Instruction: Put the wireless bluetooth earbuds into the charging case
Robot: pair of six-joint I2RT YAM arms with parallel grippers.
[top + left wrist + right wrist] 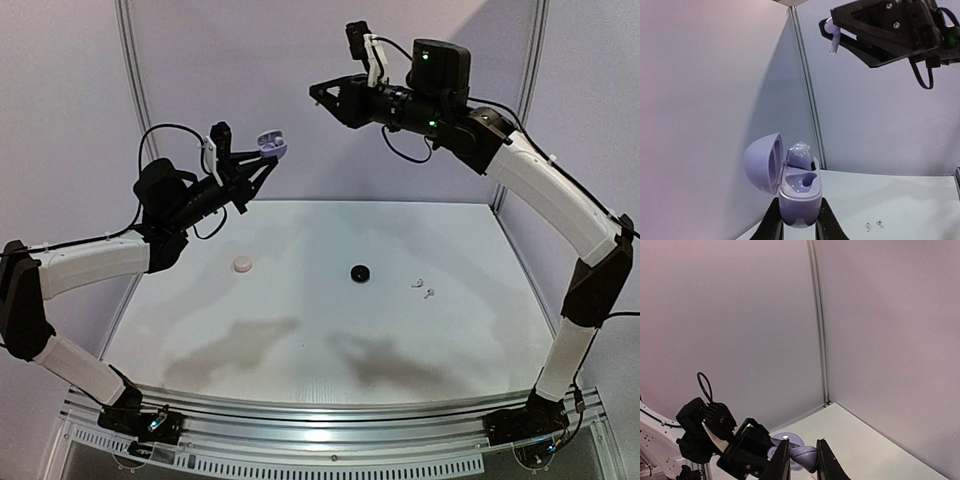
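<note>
light: even, soft | shdws: faint, on table (470, 330) | edges: fisheye bend

The right gripper (802, 449) pinches what looks like a lavender earbud (804, 456) above the white table (870, 445).

Open air is lying between the lavender earbud (832, 36) pinched in the right gripper (318, 92) and the charging case (271, 144) in the left gripper (262, 160); the case's raised lid (762, 162) is walling one side, and a seated earbud (800, 152) is filling one pocket; the back wall (300, 60) is standing behind both; on the table (300, 350), a black case (360, 272), a pale case (243, 264) and two white earbuds (418, 285) are lying well apart.
</note>
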